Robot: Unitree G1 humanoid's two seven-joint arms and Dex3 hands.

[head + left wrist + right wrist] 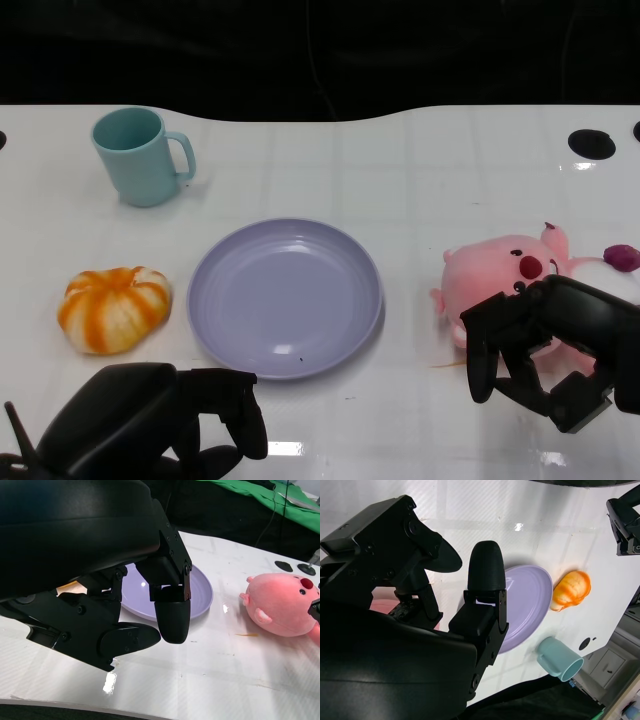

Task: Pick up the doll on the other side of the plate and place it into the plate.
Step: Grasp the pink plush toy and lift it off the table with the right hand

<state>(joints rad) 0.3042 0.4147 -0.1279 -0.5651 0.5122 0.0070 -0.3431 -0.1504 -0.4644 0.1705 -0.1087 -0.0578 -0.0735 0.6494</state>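
Nearest the head camera, the left hand sits at the plate's seven o'clock, fingers curled in on nothing. At its three o'clock lies the pink doll, long axis across the table. Right hand hovers over the doll's near edge, fingers closed, seemingly not touching it.

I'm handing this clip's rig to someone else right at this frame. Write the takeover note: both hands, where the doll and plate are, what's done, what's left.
Right hand: over the near side of the pink doll, fingers closed, holding nothing; no grip visible yet.
Left hand: low at the near table edge, fingers curled, holding nothing.
Doll lies on the table to the right of the purple plate, not touching it. Plate holds nothing.
Done: right hand brought to the doll.
Left: grip the doll, lift it, set it in the plate.
Pumpkin and mug sit left of the plate; leave them.
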